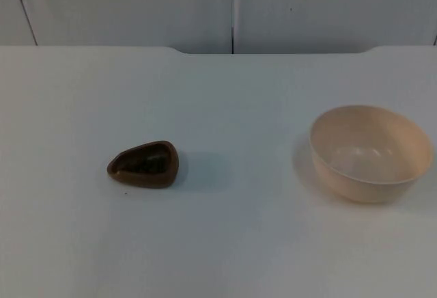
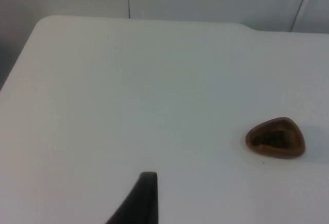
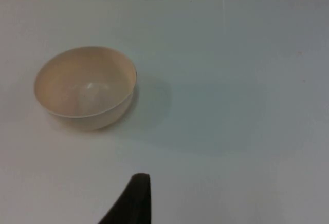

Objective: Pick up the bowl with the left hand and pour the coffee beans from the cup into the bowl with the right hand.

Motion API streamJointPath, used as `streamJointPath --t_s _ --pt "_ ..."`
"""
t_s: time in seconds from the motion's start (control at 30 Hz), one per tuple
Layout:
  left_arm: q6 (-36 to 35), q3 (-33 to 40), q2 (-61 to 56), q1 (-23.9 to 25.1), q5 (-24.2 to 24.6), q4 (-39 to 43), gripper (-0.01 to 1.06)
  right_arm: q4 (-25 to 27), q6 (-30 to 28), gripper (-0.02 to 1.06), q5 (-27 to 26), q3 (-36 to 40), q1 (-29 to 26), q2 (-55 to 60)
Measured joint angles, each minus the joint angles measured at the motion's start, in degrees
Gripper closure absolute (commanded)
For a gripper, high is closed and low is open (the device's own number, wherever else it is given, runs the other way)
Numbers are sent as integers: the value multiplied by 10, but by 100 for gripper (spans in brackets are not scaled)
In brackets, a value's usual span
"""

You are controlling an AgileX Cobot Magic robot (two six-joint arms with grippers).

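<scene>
A small brown teardrop-shaped cup (image 1: 145, 165) with dark coffee beans inside stands on the left half of the white table (image 1: 225, 243). An empty beige bowl (image 1: 370, 152) stands upright on the right half, near the right edge. My left gripper (image 2: 144, 203) is moving, back from the table's left part, and the cup (image 2: 275, 138) lies well ahead of it and off to one side. My right gripper (image 3: 134, 201) waits back on the right, well apart from the bowl (image 3: 86, 87). Neither gripper touches anything.
The grey partition wall (image 1: 232, 11) closes off the table's far edge, which has a shallow recess in its middle. A wide stretch of bare table top separates cup and bowl.
</scene>
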Motion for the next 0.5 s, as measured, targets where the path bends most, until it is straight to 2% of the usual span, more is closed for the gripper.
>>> streamJointPath --t_s 0.5 --pt "0 -31 38 0 -19 -35 0 -1 0 -1 0 0 0 0"
